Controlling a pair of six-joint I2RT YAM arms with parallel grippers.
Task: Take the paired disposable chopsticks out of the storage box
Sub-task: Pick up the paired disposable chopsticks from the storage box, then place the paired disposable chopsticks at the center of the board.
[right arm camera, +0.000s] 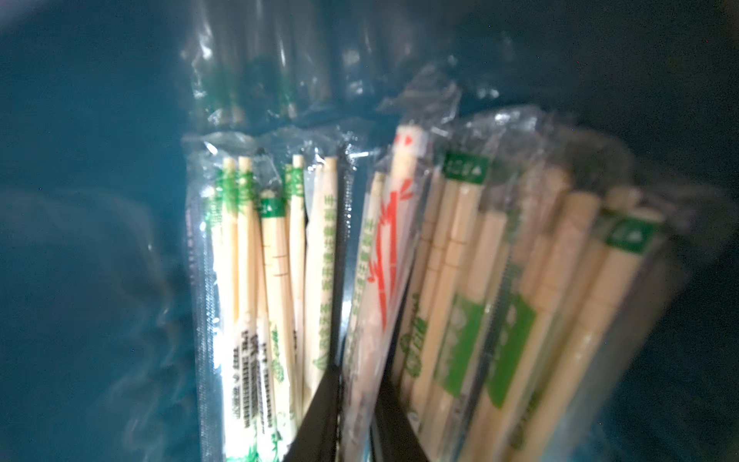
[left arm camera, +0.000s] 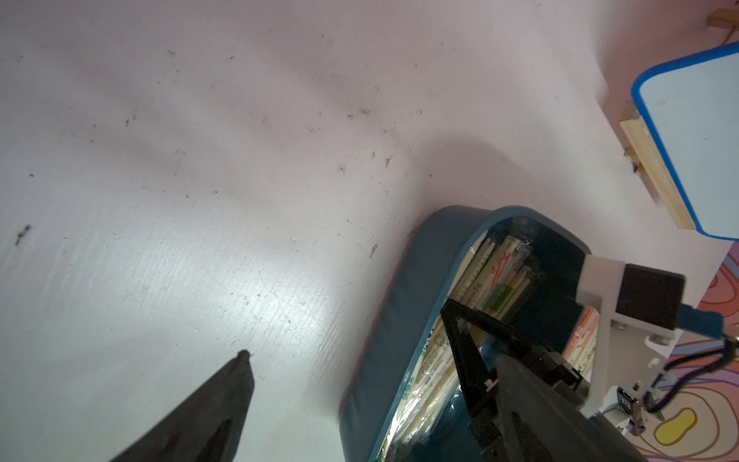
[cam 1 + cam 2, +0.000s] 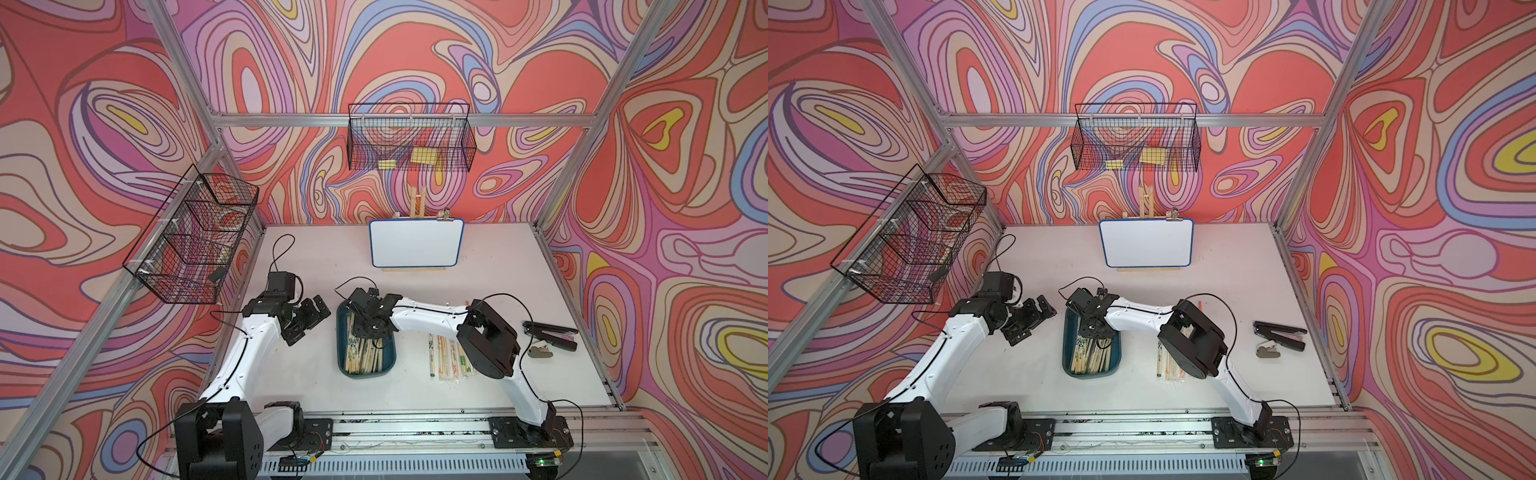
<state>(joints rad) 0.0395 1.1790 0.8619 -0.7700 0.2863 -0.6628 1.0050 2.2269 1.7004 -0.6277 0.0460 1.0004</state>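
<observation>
The paired disposable chopsticks (image 3: 365,355) lie packed lengthwise in the storage box (image 3: 340,349), a heap of pale sticks in clear sleeves printed green, black and orange, seen in both top views (image 3: 1092,357). The box sits near the middle of the white table (image 3: 291,374), its long side running away from the robot. The right gripper (image 3: 365,332) reaches down into the far half of the box. In the right wrist view its two dark fingers (image 1: 320,412) stand narrow with an orange-printed sleeve (image 1: 384,260) pinched between them (that picture is blurred, so I cannot tell how firmly they press). The sleeve lies low among the others. The left gripper (image 3: 307,322) hovers above the table just beside the box's left wall, its jaws spread wide and holding nothing. On the box's other side a row of chopstick pairs (image 3: 446,357) lies flat on the table, side by side and partly under the right arm's elbow. Farther right, near the table's edge, is a black stapler (image 3: 550,332) with a small grey object (image 3: 540,353) just beside it. At the back a blue-rimmed whiteboard (image 3: 415,243) leans on a wooden easel (image 3: 417,203). Two black wire baskets hang on the frame, one at the back (image 3: 409,137) and one at the left (image 3: 195,237).
</observation>
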